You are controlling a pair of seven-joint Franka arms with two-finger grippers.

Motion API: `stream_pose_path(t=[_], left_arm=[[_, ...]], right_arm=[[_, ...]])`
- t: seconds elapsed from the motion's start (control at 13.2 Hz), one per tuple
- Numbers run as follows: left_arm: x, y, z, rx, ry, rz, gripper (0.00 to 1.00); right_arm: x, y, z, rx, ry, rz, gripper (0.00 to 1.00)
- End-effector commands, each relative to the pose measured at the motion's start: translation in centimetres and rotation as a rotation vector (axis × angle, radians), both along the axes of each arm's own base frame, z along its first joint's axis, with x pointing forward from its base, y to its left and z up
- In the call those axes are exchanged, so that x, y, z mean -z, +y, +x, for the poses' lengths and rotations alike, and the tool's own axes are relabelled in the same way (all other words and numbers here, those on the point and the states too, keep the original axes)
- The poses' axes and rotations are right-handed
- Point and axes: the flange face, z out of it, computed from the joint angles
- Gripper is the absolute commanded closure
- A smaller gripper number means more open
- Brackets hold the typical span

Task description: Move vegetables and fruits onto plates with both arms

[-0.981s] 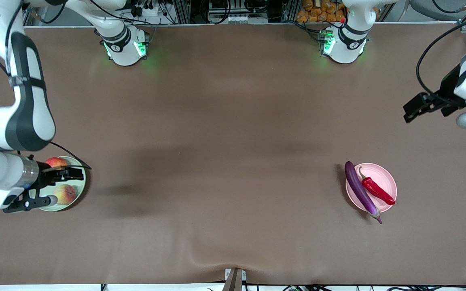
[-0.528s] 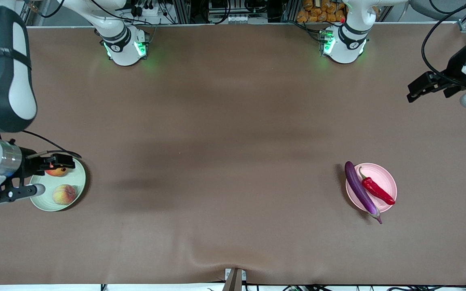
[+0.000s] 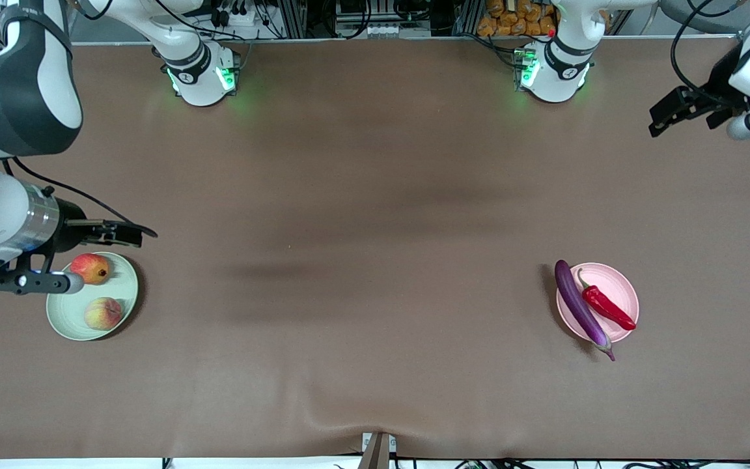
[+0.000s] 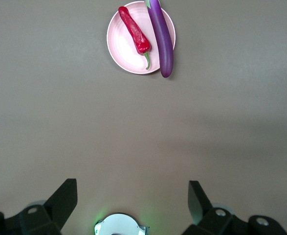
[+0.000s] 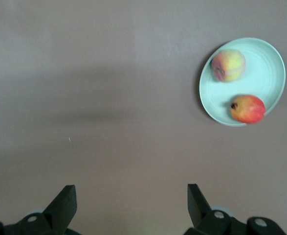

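Note:
The pale green plate (image 3: 124,293) holds the deep red fruit (image 3: 90,268) and the yellow-pink fruit (image 3: 103,313); all three show in the right wrist view (image 5: 268,78). The pale pink plate (image 3: 622,293) holds the red chili (image 3: 603,306), and the purple eggplant (image 3: 580,307) lies across its rim; they also show in the left wrist view (image 4: 128,54). My right gripper (image 3: 131,233) is open and empty, raised over the table beside the green plate. My left gripper (image 3: 665,112) is open and empty, high over the left arm's end of the table.
The brown table cloth (image 3: 375,260) is bare between the two plates. The arm bases (image 3: 202,75) stand lit green along the table's top edge. A small bracket (image 3: 378,449) sits at the front edge.
My right gripper has risen and drawn back off the green plate, uncovering both fruits. My left gripper has moved away from the pink plate. The fruits and vegetables have not moved.

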Motion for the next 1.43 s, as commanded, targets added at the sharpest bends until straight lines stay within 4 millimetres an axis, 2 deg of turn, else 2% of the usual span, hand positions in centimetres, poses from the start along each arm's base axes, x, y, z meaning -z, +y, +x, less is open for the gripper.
stream_pose_path(t=[0.0, 0.08, 0.15, 0.23, 0.38, 0.45, 0.53, 0.83, 1.06, 1.36], left_arm=[[-0.4, -0.5, -1.6, 0.031, -0.018, -0.008, 0.00], [-0.3, -0.6, -1.5, 0.033, -0.016, -0.006, 0.00], [-0.1, -0.7, -1.3, 0.033, -0.013, -0.006, 0.00], [0.0, -0.6, -1.2, 0.031, -0.015, -0.007, 0.00], [0.0, -0.8, -1.1, 0.036, -0.016, -0.007, 0.00], [0.1, -1.0, -1.1, 0.040, -0.015, -0.005, 0.00], [0.1, -1.2, -1.2, 0.042, -0.015, -0.004, 0.00], [0.3, -1.2, -1.2, 0.043, -0.010, -0.003, 0.00], [0.3, -1.1, -1.2, 0.041, -0.010, -0.003, 0.00], [0.5, -1.2, -1.4, 0.043, -0.007, -0.002, 0.00]], right_arm=[[-3.4, -2.4, -1.4, -0.159, -0.021, -0.014, 0.00], [-4.2, -2.6, -1.7, -0.169, -0.035, -0.043, 0.00], [-5.2, -3.8, -1.9, -0.151, -0.059, -0.041, 0.00], [-4.9, -5.1, -2.2, -0.175, -0.058, -0.005, 0.00], [-6.1, -8.5, -3.5, -0.168, -0.105, 0.041, 0.00], [-6.5, -8.5, -4.1, -0.173, -0.113, 0.054, 0.00], [-7.1, -9.4, -4.7, -0.163, -0.117, 0.068, 0.00], [-7.9, -9.1, -6.4, -0.150, -0.131, 0.087, 0.00], [-6.9, -8.4, -8.2, -0.150, -0.165, 0.065, 0.00], [-6.9, -8.9, -8.5, -0.149, -0.170, 0.063, 0.00]])
